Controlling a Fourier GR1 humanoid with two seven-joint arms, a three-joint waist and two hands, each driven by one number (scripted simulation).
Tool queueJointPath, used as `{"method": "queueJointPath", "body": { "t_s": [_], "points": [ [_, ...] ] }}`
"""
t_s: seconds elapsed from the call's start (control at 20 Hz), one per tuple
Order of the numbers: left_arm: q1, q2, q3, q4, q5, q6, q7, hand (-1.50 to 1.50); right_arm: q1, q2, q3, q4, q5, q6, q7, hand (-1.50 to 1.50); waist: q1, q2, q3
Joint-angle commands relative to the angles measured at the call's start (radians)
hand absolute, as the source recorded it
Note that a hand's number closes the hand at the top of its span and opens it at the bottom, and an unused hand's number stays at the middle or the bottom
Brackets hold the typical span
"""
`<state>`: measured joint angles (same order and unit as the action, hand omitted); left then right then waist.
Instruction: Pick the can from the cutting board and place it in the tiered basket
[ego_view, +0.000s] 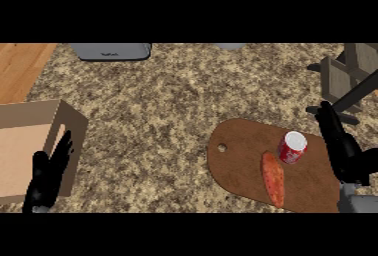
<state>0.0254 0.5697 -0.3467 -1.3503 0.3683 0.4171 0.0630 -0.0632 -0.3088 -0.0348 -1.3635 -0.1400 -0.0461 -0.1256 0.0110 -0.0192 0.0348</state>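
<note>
Can stands upright on the cutting board, near right. Right hand is just beside it, fingers straight, holding nothing. Likely light, rigid and slick, so take it round the middle.

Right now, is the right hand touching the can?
Apart. The head view shows a strip of bare cutting board between the can and the open right hand.

Place: a kitchen.
Surface: speckled granite worktop.
Food prep: brown cutting board near the worktop's right edge.
Appliance: grey unit, far edge.
Storage: tiered basket, far right corner.
</note>
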Motion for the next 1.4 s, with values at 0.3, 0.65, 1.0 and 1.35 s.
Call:
{"method": "queueJointPath", "body": {
  "t_s": [0.3,0.65,1.0,1.35],
  "points": [
    [0.053,-0.069,-0.04,-0.154,-0.03,0.095,0.024,0.0,-0.129,-0.33,-0.153,-0.012,0.231,-0.132,0.087,1.5,-0.055,0.021,-0.052],
    [0.032,-0.172,-0.037,-0.019,-0.055,0.025,-0.144,0.0,-0.099,-0.121,-0.295,-0.167,-0.035,-0.182,0.082,-1.5,-0.027,0.017,-0.036],
    [0.03,-0.214,-0.049,-0.034,-0.074,0.058,-0.113,0.0,-0.012,-0.346,-0.142,-0.35,0.029,0.035,0.462,-1.5,-0.034,0.014,-0.041],
    [0.005,-0.217,-0.05,-0.038,-0.085,0.063,-0.076,0.0,0.007,-0.527,0.038,-0.51,0.181,0.185,0.715,-1.5,-0.016,0.018,-0.039]
  ]
}}
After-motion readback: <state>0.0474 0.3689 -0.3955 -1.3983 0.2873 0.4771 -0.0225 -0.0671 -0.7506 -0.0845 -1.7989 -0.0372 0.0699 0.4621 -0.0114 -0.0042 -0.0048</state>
